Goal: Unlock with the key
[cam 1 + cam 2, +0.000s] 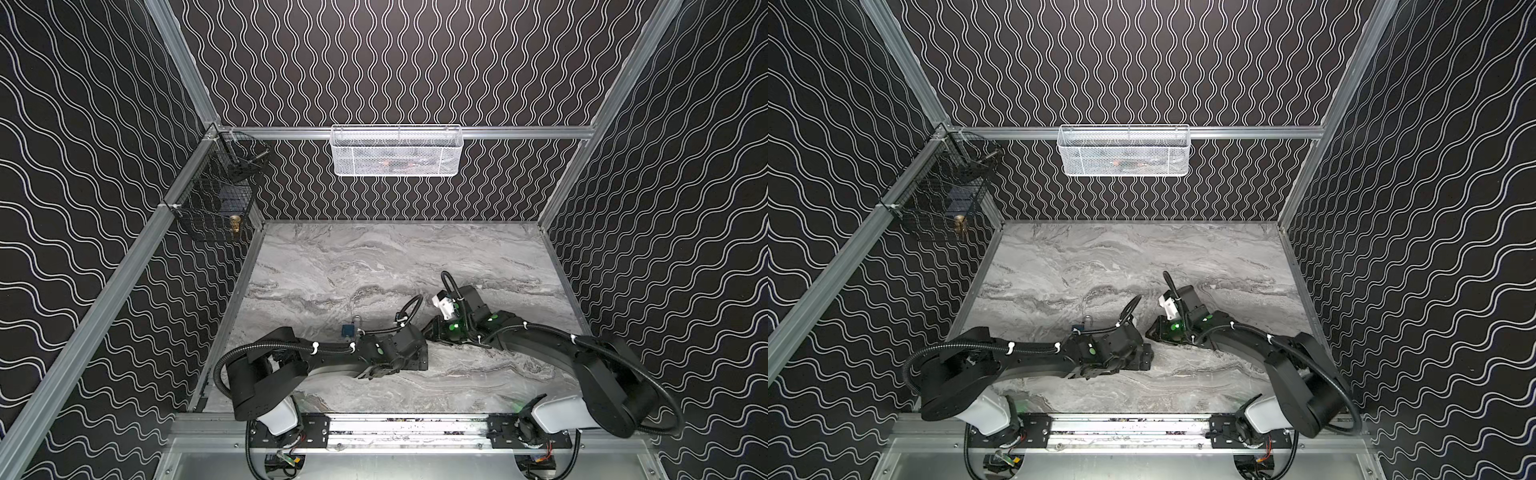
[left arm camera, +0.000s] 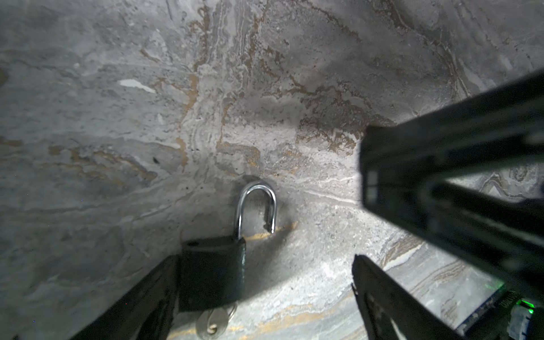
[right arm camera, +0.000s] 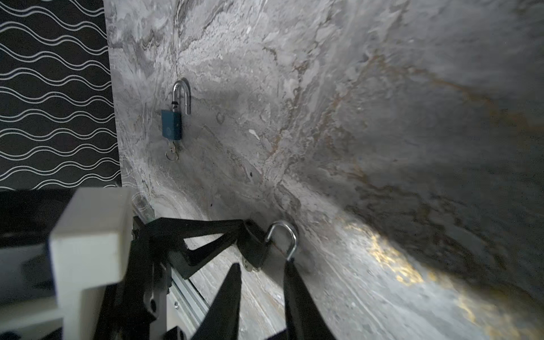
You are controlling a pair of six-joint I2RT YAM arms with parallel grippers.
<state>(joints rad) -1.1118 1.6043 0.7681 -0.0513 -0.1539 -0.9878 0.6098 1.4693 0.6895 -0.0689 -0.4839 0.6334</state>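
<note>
Up left, wire basket (image 1: 195,216) holds brass piece (image 1: 235,224) (white basket (image 1: 353,163): contents unclear); left hand (image 2: 265,259) spread, right hand (image 3: 263,265) slightly spread.

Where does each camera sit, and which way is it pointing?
Top views: high overhead, looking down on the marble table; left arm and right arm show.
Left wrist: on the left arm, close over the dark padlock; left gripper open.
Right wrist: on the right arm, low, facing the blue padlock; right gripper shows.
Shared: both wrist views show the dark padlock, its shackle open.
</note>
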